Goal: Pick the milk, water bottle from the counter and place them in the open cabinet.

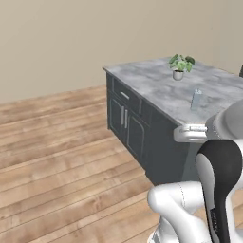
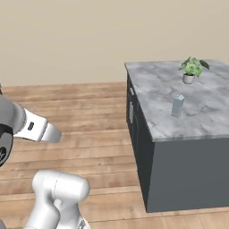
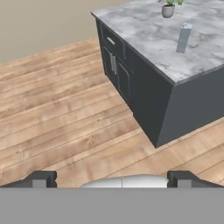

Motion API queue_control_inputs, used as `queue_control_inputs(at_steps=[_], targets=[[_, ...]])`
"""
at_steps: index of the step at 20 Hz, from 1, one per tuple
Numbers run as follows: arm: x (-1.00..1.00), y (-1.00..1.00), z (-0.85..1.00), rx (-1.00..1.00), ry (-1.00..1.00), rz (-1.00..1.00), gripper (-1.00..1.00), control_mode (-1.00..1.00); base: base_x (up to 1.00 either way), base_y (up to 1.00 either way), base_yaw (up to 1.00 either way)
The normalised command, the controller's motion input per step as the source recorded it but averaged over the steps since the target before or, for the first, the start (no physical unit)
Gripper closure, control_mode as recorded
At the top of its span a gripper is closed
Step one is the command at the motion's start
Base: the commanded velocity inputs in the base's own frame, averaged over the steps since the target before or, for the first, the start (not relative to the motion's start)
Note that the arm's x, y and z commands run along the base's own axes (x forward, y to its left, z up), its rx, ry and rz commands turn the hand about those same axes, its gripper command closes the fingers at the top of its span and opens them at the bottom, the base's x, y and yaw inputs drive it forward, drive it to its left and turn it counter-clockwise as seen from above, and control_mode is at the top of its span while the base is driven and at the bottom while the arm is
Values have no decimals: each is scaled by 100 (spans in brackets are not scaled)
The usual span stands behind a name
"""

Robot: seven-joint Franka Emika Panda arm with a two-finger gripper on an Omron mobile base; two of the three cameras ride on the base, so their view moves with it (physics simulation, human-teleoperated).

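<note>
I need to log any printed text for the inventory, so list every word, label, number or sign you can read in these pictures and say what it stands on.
None can be read.
Small pale blue-grey rectangular carton on the grey-white veined marble island top: its faces show no legible print, too small and blurred to tell.
Small white pot with a green leafy plant: no marking visible.
Dark grey base cabinets: plain doors with silver handles, no text.

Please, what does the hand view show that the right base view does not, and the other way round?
Hand view: the open claw and the dark grey island's door fronts with silver handles. Right base view: the white robot arm and the small green potted plant with all its leaves. Both: the grey-white veined marble counter, a slim pale blue-grey container upright on it, and the wooden plank floor.
</note>
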Motion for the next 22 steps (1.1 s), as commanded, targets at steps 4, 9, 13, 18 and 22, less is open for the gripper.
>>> queue_control_inputs(at_steps=[4, 9, 13, 18, 22], targets=[[0, 0, 0, 0, 0, 0, -100, 100, 40, -27, -20], [0, 0, 0, 0, 0, 0, -100, 100, 44, -32, -8], [0, 0, 0, 0, 0, 0, -100, 100, 36, -38, -7], [0, 0, 0, 0, 0, 0, -100, 100, 37, -28, -8], [0, 0, 0, 0, 0, 0, -100, 100, 40, -23, -8]])
